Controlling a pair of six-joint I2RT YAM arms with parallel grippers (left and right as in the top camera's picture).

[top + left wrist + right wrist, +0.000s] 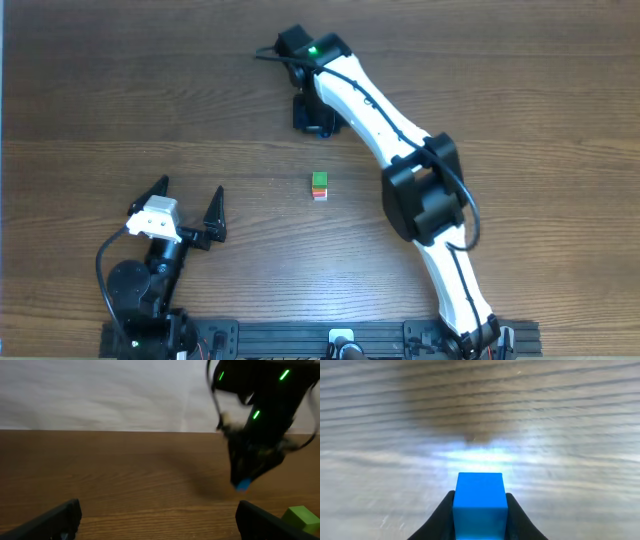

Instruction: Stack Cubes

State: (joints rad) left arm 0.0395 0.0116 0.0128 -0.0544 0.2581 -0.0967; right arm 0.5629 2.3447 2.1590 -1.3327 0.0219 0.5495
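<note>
Blue cube: likely light, rigid, smooth; pinched by opposite flat faces in right gripper fingers, above the desk. Green cube atop orange cube mid-desk; left gripper fingers spread, idle

I work on a brown wooden table, its grain running in long lines from side to side. Near the middle of the top, a small white cube sits directly on the wood. Small red, orange and green cubes rest above it, in that order, so the four make an upright stack. The wood around the stack is bare. Along the table's near edge, on my side, lies a black mounting rail.
</note>
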